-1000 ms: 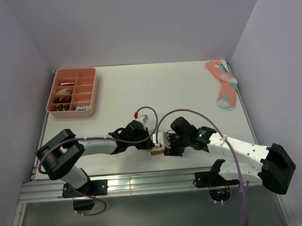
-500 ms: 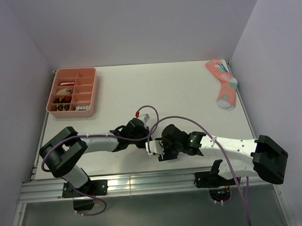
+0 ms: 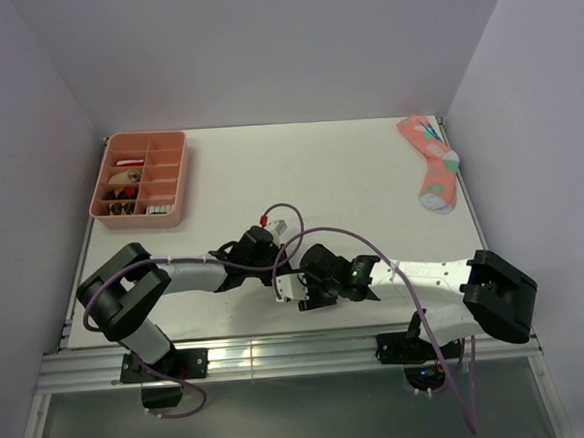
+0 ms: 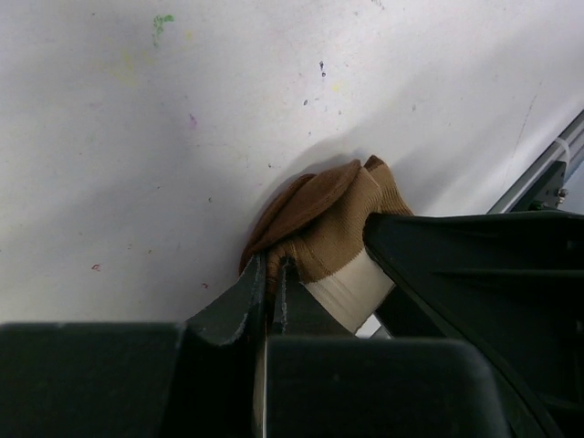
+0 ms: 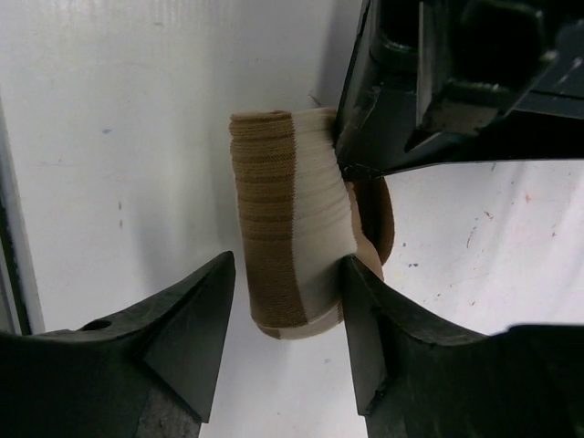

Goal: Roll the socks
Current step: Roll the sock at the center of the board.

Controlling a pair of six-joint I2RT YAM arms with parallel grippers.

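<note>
Far right on white table: pink sock with coloured dots, lying flat near right edge. Far left: salmon compartment tray, holding small items in left-hand compartments.

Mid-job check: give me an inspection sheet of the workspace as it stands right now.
Surface: white table, faint specks and stains.
Job's things: brown-and-tan sock roll lying on the table between the grippers; whether it holds both socks cannot be told.
Clutter: pink sock at the far right; pink tray far left, small items inside.
Grippers: left gripper shut at the roll's edge; right gripper open, straddling the roll.
Cables: purple cables loop over both arms.
Surroundings: plain walls; metal rail along the table's front edge, arms' bases.
</note>
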